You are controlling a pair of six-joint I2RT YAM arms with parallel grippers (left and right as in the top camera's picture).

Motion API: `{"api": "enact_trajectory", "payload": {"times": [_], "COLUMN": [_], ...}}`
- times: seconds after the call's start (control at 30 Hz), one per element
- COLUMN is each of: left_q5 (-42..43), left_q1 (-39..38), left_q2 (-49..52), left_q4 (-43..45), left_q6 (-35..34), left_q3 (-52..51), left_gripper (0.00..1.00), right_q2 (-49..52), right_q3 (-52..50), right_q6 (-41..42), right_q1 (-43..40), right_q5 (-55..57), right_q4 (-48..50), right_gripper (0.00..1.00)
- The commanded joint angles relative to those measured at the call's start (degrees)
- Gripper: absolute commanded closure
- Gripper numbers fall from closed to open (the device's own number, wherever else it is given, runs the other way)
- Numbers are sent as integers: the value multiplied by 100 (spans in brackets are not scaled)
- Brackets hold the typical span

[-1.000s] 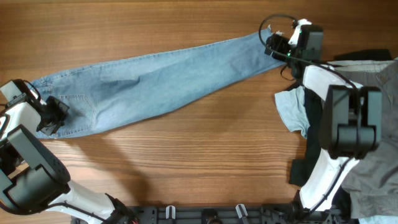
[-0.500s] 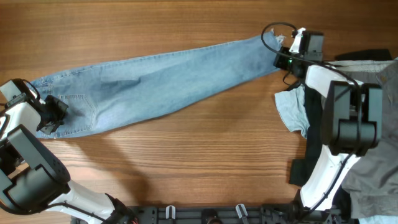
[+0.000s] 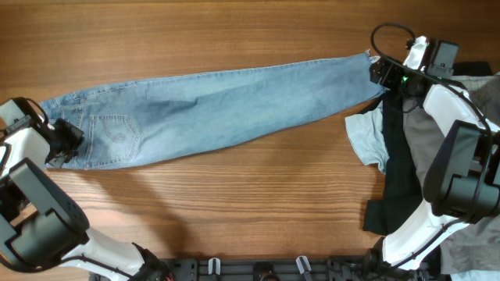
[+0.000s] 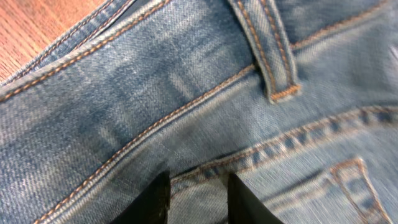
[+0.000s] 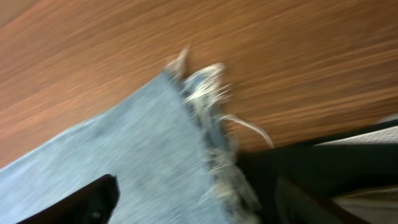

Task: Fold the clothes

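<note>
1. The jeans (image 3: 226, 109) lie stretched out flat across the wooden surface (image 3: 234, 211), waist at the left, frayed hem at the right.
2. The left pincer (image 3: 64, 147) is nearly closed, pinching denim at the waist.
3. The right pincer (image 3: 380, 72) grips the hem, just beside a black garment (image 3: 394, 172).

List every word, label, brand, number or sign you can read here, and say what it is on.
No readable text in any view.
The jeans show only orange stitching and a curved design on the pocket, with no tag or lettering.
The right wrist view is too blurred to read anything.
</note>
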Motion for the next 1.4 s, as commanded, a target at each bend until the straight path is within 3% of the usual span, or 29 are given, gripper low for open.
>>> {"api": "enact_trajectory", "payload": {"times": [0.0, 0.07, 0.1, 0.13, 0.23, 0.43, 0.5, 0.57, 0.67, 0.9, 1.13, 1.3, 1.33, 1.37], "left_q5": [144, 142, 142, 146, 136, -184, -275, -426, -734, -715, -542, 190, 192, 190], "left_q1": [70, 70, 70, 70, 13, -149, -155, -142, -111, -85, -42, 22, 22, 24], "left_q2": [-704, -997, -1130, -1272, -1545, -1419, -1226, -970, -481, 291, 531, 863, 918, 922], "left_q4": [-299, -422, -498, -586, -697, -599, -319, -81, 387, 752, 1163, 1154, 1152, 1150], "left_q6": [439, 452, 479, 566, 758, 1078, 1497, 1784, 1888, 2844, 2846, 2846, 2844, 2844], "left_q3": [457, 610, 682, 758, 870, 914, 914, 914, 914, 914, 914, 914, 914, 914], "left_gripper": [69, 70, 70, 68, 55, 44, 44, 41, 27, 25, 36, 46, 50, 62], "right_q2": [-358, -474, -514, -535, -535, -444, -267, -184, -173, -173, -173, -173, -173, -173], "right_q3": [229, 625, 863, 1200, 2205, 2566, 2557, 2557, 2557, 2557, 2557, 2555, 2557, 2557], "right_q6": [175, 407, 393, 404, 138, -494, -785, -761, -293, 103, 103, 131, 232, 269], "right_q1": [61, 70, 87, 122, 282, 400, 404, 404, 404, 404, 404, 404, 404, 404], "right_q5": [-745, -739, -734, -645, -295, -37, -42, -44, -42, -39, -39, -42, -39, -39], "right_q4": [-492, -1283, -1700, -2225, -3187, -2986, -2935, -3016, -3187, -3582, -3757, -3845, -3847, -3851], "right_gripper": [24, 28, 23, 10, 0, 0, 0, 0, 0, 0, 1, 0, 0, 0]}}
